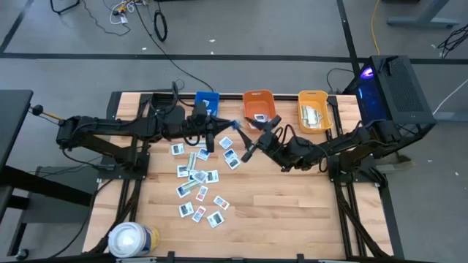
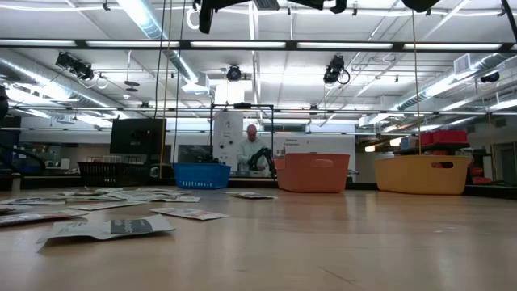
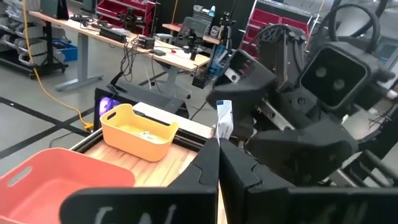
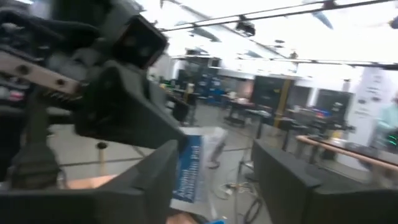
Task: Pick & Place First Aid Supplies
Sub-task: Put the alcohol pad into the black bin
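Above the table's middle, between the blue bin [image 1: 207, 100] and the orange bin [image 1: 258, 105], the left gripper [image 1: 232, 126] is pinching a blue-and-white packet [image 3: 224, 118] between closed fingers. Facing it, the right gripper [image 1: 247, 150] is standing with its fingers [image 4: 149, 180] spread apart on either side of that packet, gripping nothing. Below them, loose packets [image 1: 198, 183] are lying scattered on the wooden table [image 1: 292, 212]. Farther right, the yellow bin [image 1: 314, 109] is holding pale strips, and a white-lidded tub [image 1: 130, 239] is sitting at the near left corner.
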